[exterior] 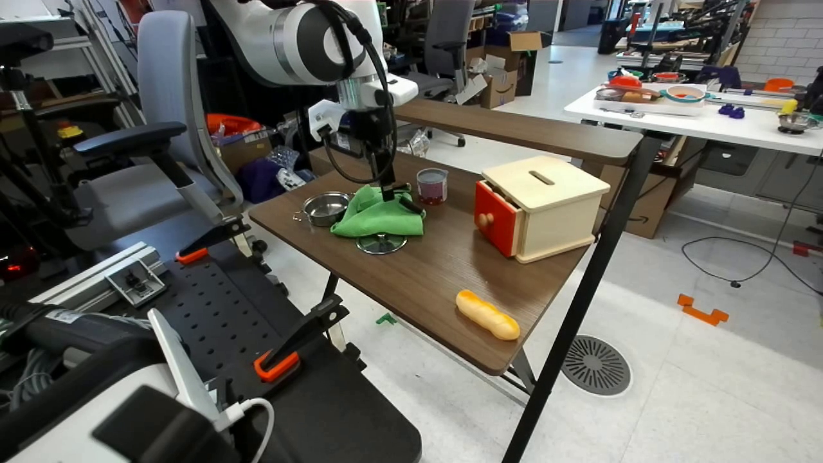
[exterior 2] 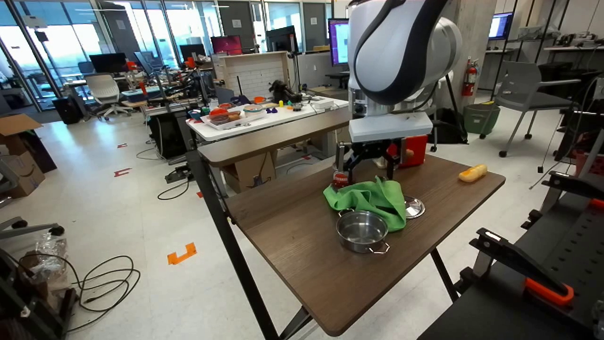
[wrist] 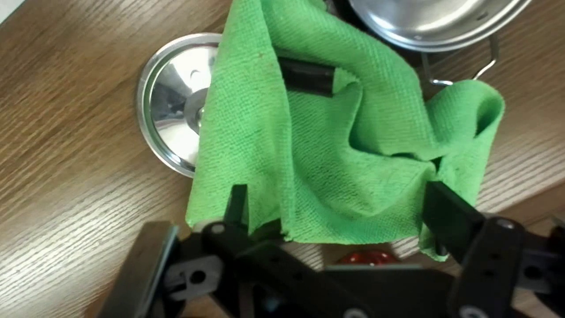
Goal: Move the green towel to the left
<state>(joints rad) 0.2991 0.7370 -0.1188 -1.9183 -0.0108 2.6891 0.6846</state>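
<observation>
The crumpled green towel [exterior: 379, 217] lies on the brown table; it also shows in an exterior view [exterior 2: 377, 203] and in the wrist view [wrist: 322, 132]. It partly covers a silver lid [wrist: 174, 106]. A black cylindrical piece [wrist: 306, 76] pokes out from its folds. My gripper [wrist: 336, 194] is open, with its fingers spread wide over the towel's near edge. In an exterior view the gripper [exterior 2: 368, 175] points down above the towel's back edge. Whether the fingertips touch the cloth I cannot tell.
A silver pot [exterior 2: 362, 231] stands right beside the towel. A can with a red label [exterior: 432, 186] stands close to the gripper. A wooden box with a red drawer [exterior: 543, 209] and a bread roll [exterior: 487, 315] are further along the table. A raised shelf [exterior: 514, 132] runs along one side.
</observation>
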